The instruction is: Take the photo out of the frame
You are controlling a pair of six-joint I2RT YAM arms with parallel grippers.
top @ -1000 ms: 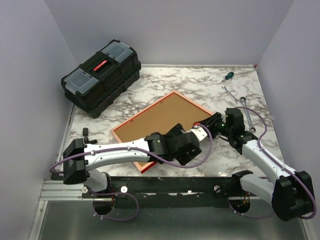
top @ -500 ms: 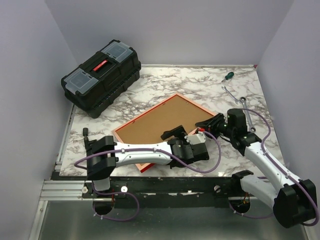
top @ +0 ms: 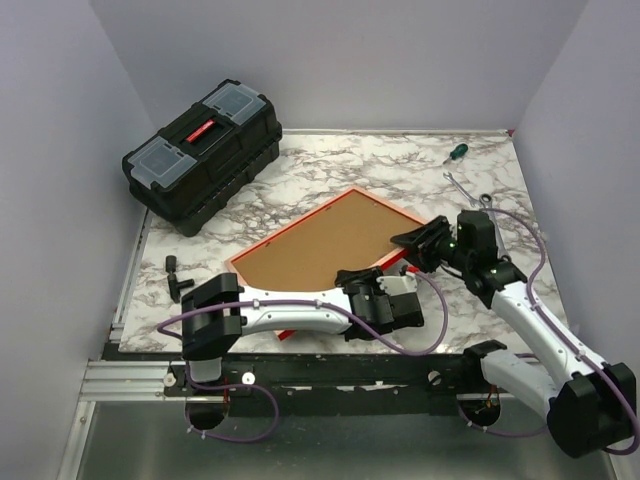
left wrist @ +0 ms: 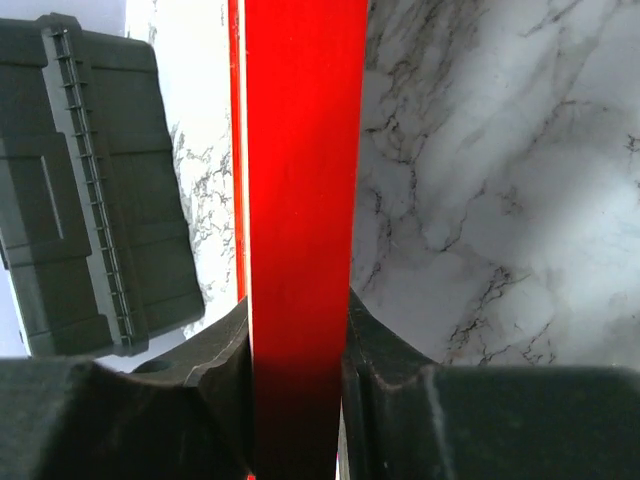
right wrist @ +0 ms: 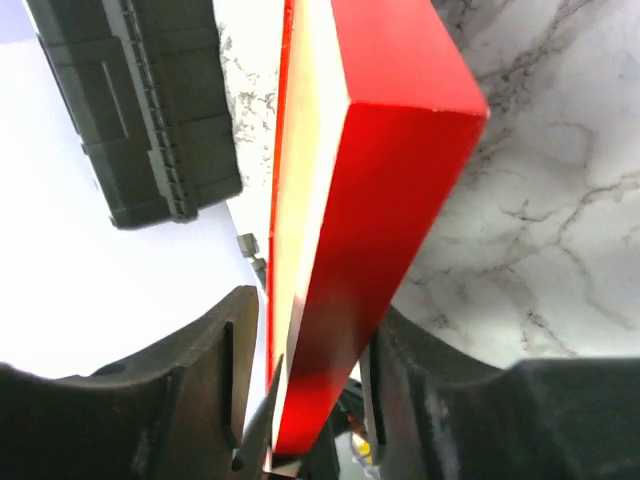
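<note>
The red frame (top: 289, 226) is held back-up, tilted above the marble table, its brown backing board (top: 320, 245) facing the camera. The photo is hidden under that board. My left gripper (top: 362, 282) is at the frame's near right edge. The left wrist view shows both fingers (left wrist: 225, 350) pressed against the red frame (left wrist: 300, 180), so my left gripper (left wrist: 297, 330) is shut on it. My right gripper (top: 408, 243) straddles the right corner. In the right wrist view the red frame (right wrist: 390, 160) stands between the jaws of my right gripper (right wrist: 312, 320), with a clear gap beside the left finger (right wrist: 215, 360).
A black toolbox (top: 200, 155) stands at the back left and also shows as the toolbox (left wrist: 80, 190) and the toolbox (right wrist: 140, 100) in the wrist views. A green-handled screwdriver (top: 456, 152) and wrenches (top: 470, 190) lie at the back right. A small black part (top: 178, 275) sits near the left edge.
My left gripper has swung in from above the frame and closed on its near right edge. My right gripper has loosened its grip on the corner, which now sits a little higher.
</note>
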